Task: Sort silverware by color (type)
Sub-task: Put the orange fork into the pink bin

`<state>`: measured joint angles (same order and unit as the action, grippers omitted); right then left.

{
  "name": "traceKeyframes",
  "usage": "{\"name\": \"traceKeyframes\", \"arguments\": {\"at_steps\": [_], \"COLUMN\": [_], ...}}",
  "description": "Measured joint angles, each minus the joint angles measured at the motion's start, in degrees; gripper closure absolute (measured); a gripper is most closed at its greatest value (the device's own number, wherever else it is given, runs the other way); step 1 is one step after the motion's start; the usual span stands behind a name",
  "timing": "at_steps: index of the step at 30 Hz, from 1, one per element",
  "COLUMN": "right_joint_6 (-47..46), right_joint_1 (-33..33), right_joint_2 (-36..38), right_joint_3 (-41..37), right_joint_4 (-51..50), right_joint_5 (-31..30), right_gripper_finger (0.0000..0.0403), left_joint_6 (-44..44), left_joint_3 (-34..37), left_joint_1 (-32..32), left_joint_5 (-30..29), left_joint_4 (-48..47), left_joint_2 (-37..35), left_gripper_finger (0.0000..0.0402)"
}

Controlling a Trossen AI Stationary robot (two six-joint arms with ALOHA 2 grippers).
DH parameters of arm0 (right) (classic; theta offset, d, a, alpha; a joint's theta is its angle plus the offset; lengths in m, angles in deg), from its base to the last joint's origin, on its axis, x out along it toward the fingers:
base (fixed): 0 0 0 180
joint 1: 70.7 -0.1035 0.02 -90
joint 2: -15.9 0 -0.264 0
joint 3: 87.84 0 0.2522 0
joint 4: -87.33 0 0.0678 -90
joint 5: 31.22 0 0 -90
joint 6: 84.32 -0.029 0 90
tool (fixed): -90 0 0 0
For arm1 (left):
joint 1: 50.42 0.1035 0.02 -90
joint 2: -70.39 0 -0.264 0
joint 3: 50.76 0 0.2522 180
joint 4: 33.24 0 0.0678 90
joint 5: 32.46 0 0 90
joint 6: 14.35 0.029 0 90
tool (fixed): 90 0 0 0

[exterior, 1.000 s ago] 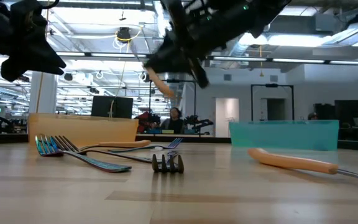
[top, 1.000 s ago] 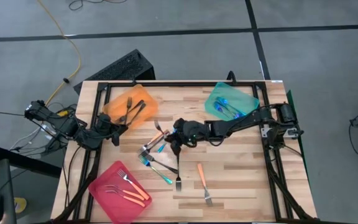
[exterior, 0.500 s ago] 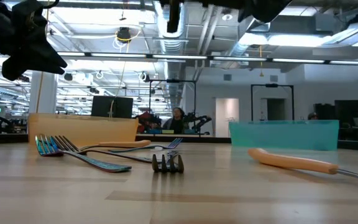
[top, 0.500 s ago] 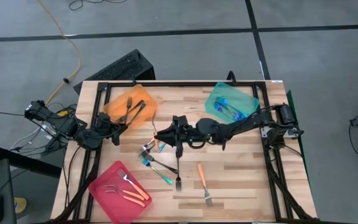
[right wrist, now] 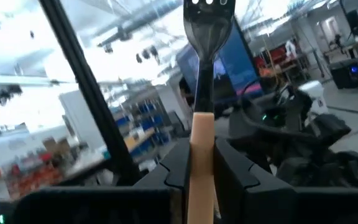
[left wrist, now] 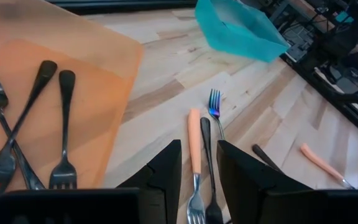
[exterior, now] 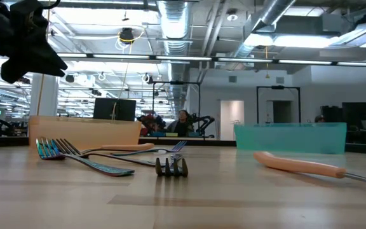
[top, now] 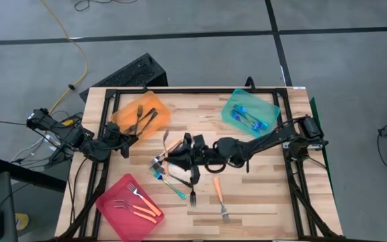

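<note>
My right gripper [top: 180, 149] is over the table's middle, raised and pointing toward the left edge, shut on an orange-handled fork [right wrist: 205, 74]. Below it several forks [top: 168, 171] lie loose on the wood, blue, dark and orange [top: 218, 193]. The orange tray [top: 127, 107] holds dark forks, the teal tray [top: 228, 107] blue ones, the pink tray [top: 113, 210] orange ones. My left gripper [left wrist: 199, 177] waits open by the orange tray, with nothing between its fingers. The low view shows only the left gripper [exterior: 27, 38]. My right gripper pinches the fork's orange handle [right wrist: 201, 146] between its two fingers [right wrist: 174, 165]. The fork lies along the fingers, its metal tines [right wrist: 207, 22] sticking out past the fingertips. The fingers run about level, coming from the table's right. The fork is lifted clear of the table.
A black frame rail [top: 180, 89] borders the table. A dark fork [top: 192, 191] lies near the front edge. Bare wood shows at the near right [top: 267, 191]. Cables and a black box [top: 130, 70] lie on the floor beyond the far edge.
My right gripper has risen out of the low view with the orange-handled fork, moved toward the table's left and near edges, and tipped from slanting down to about level. The fork stays in its hold, tines now leading.
</note>
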<state>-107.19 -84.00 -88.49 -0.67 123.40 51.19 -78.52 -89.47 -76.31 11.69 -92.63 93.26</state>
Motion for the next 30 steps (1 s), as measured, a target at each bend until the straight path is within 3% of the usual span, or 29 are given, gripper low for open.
{"name": "traceKeyframes", "arguments": {"at_steps": [7, 14, 18, 25, 30], "right_joint_6": [3.96, 4.07, 3.43, 1.10, -2.27], "right_joint_1": [-2.92, -5.12, -6.28, -7.38, -7.28], "right_joint_2": [0.06, -0.13, -4.60, -18.18, -25.35], "right_joint_3": [7.54, 8.43, 10.72, 27.55, 40.80], "right_joint_4": [-11.01, -10.80, -7.27, -10.10, -22.49], "right_joint_5": [-1.95, -6.79, -7.52, -7.14, -8.67], "right_gripper_finger": [0.0334, 0.0334, 0.0334, 0.0334, 0.0334], "left_joint_6": [-0.08, -0.13, -0.49, -2.66, -0.98], "left_joint_3": [0.00, 0.00, 0.00, 0.00, 0.00], "left_joint_1": [0.00, 0.00, 0.00, 0.00, 0.00], "left_joint_5": [1.08, 1.08, 2.72, 8.83, 11.23], "left_joint_4": [-0.02, -0.02, 0.00, -0.07, -0.13], "left_joint_2": [0.00, 0.00, 0.00, -0.02, -0.02], "left_gripper_finger": [0.0314, 0.0314, 0.0314, 0.0314, 0.0314]}}
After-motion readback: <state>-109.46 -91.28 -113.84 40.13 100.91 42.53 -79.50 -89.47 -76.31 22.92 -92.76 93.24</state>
